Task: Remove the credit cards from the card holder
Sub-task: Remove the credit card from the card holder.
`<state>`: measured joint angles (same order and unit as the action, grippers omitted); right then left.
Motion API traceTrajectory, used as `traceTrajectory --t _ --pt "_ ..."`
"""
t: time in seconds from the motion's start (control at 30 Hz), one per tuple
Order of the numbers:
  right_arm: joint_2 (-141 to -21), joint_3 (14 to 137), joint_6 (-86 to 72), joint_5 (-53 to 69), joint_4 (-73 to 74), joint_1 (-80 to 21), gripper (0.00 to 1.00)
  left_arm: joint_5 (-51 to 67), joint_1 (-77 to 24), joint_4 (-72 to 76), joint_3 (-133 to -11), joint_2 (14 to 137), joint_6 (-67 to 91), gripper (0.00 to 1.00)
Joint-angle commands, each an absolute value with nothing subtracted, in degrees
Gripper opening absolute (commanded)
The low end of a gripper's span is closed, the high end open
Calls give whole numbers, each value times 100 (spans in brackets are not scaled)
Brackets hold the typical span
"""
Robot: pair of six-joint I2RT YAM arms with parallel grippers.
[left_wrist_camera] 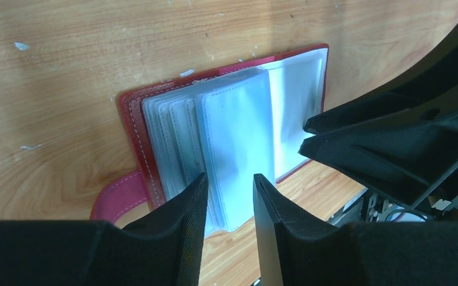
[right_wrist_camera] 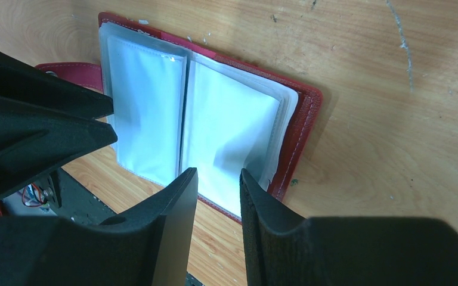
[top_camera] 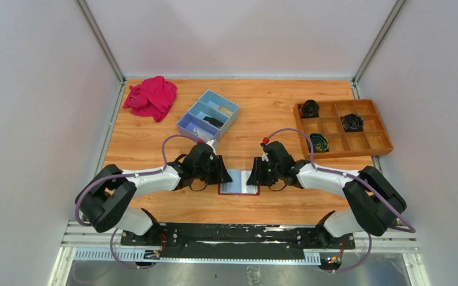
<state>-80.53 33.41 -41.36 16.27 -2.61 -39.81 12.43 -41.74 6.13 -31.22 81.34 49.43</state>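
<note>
The dark red card holder lies open on the wooden table between my two grippers. In the left wrist view its red cover holds several see-through pockets, and the pink-red tab strap sticks out at the left. It also shows in the right wrist view. The pockets look whitish; I cannot make out separate credit cards in them. My left gripper is open and empty over the holder's near left edge. My right gripper is open and empty over its near right edge.
A blue three-compartment box stands behind the holder. A bright pink cloth lies at the back left. A wooden compartment tray with dark round items sits at the back right. The table's near edge is just below the holder.
</note>
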Motion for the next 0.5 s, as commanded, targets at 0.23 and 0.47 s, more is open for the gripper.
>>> traceTrajectory --t 0.23,0.47 --pt "-8102 3243 -4173 1573 -264 -3914 36 1579 -4398 545 -3650 8210 4825 36" --pt "-7949 3187 -4179 1477 -174 -3882 36 1672 -4505 548 -3957 8398 4819 36"
